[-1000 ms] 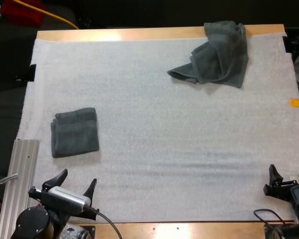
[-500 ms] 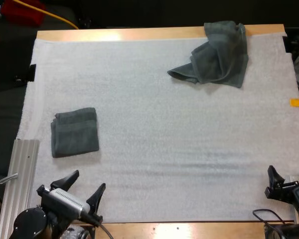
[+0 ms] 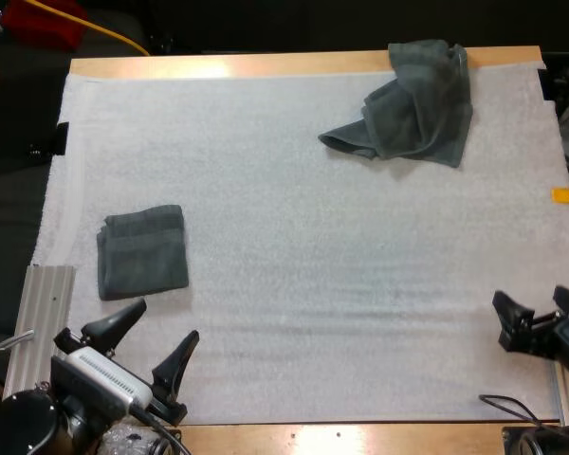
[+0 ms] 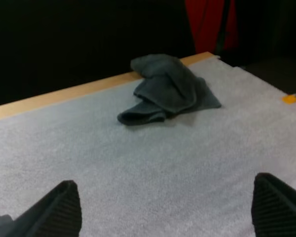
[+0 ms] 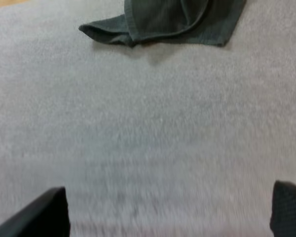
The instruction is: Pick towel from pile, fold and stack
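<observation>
I have my left gripper [image 3: 161, 327] and right gripper [image 3: 531, 301] wide open, empty — folded towel [image 3: 142, 251] just ahead of the left, crumpled towel [image 3: 408, 100] far beyond both.

Lighting: bright, even, from overhead across the white mat [image 3: 294, 246].
Glare: pale patch on the desk [image 3: 218, 64] at its far edge.
Shadows: soft and short beside the crumpled towel [image 3: 412, 100] and the folded towel [image 3: 142, 251].
Surround: dark beyond the far side.

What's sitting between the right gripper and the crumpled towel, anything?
Nothing visible. Only bare white mat lies between the open right gripper and the crumpled towel at the far edge. The folded towel sits on the mat's left side, clear of that path.
</observation>
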You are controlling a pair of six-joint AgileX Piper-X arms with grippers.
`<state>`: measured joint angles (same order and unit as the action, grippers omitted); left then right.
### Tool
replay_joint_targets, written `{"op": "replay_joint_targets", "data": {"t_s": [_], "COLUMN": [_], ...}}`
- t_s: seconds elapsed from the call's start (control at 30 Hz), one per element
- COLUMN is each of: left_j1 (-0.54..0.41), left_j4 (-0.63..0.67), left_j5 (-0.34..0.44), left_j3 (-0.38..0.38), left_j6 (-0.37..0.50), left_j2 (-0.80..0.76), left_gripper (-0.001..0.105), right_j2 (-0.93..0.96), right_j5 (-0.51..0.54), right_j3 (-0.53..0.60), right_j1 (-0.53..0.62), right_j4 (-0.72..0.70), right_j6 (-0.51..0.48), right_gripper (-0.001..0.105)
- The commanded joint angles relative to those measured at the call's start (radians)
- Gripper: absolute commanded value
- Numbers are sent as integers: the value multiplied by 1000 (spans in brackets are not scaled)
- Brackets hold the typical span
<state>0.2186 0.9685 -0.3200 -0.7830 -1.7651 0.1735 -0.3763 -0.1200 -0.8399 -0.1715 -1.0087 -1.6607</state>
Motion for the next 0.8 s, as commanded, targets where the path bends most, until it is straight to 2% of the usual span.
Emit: {"op": "replay_joint_targets", "data": {"t_s": [0.0, 0.4, 0.77], "left_j1": [-1, -1, -1], "left_j4": [-12, -14, -3], "left_j5": [-5, -5, -5], "left_j3": [-16, -95, -154], "left_j6": [-3, -3, -3], "left_j2": [19, 214, 329], "left_gripper": [69, 69, 69], "right_j2": [-19, -275, -547], "right_j5": [-26, -50, -104], "right_j3": [-32, -189, -316], "right_j1": [6, 6, 6], "right_j4": [25, 64, 206], "right_j6": [-1, 5, 126], "right_gripper": [79, 79, 79]}}
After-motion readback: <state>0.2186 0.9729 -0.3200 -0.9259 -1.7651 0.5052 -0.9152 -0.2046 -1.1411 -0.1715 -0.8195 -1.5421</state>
